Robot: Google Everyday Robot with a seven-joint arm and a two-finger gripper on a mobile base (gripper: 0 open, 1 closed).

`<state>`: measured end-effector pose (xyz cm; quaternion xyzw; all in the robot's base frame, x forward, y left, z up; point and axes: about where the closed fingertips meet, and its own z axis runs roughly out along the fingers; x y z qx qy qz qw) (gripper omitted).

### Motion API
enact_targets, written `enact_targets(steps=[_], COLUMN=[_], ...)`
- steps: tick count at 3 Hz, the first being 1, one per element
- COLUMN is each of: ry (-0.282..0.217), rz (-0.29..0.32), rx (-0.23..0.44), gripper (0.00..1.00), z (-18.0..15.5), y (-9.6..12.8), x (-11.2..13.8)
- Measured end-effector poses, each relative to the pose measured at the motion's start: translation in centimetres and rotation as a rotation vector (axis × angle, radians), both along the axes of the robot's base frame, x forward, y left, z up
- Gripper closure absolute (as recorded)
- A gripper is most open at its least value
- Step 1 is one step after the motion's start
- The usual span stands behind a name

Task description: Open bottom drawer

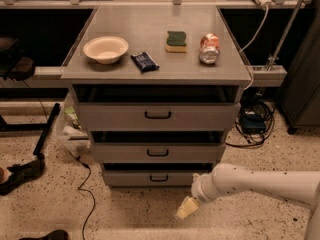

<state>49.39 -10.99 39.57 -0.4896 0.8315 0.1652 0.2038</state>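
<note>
Speckled terrazzo floor (pixel 125 216) fills the foreground, with a black cable (pixel 82 186) trailing across it at left. White arm (pixel 260 184) enters from the lower right; its cream-coloured end effector (pixel 187 208) hangs low over the floor, pointing down and to the left, in front of the table's (pixel 150 14) base. Whether the end effector is spread or pressed together cannot be told from this view; it holds nothing visible. It lies below and to the right of the bottom drawer (pixel 125 178), apart from it and clear of the small black loop handle (pixel 159 178). The bottom drawer is the lowest of three grey fronts; a dark strip shows above its front, so it appears slightly ajar. Above it sit the middle drawer (pixel 120 153) and the top drawer (pixel 110 116), each with a similar dark strip. On the grey table, left to right: a cream bowl (pixel 105 49), a dark blue packet (pixel 145 61), a green-and-yellow sponge (pixel 176 40) and a red can (pixel 209 48) lying on its side. Coiled cables (pixel 255 121) rest on the floor to the right, behind the table.
</note>
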Motion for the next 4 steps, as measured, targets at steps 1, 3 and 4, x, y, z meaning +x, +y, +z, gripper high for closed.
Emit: enact_targets(steps=[1, 3, 4], ry=[0.0, -0.039, -0.05], rz=[0.0, 0.029, 0.081], rx=[0.0, 0.148, 0.251], gripper=[0.0, 0.0, 0.0], z=[0.0, -4.8, -8.7], y=[0.0, -1.7, -1.9], x=[0.0, 1.6, 2.3])
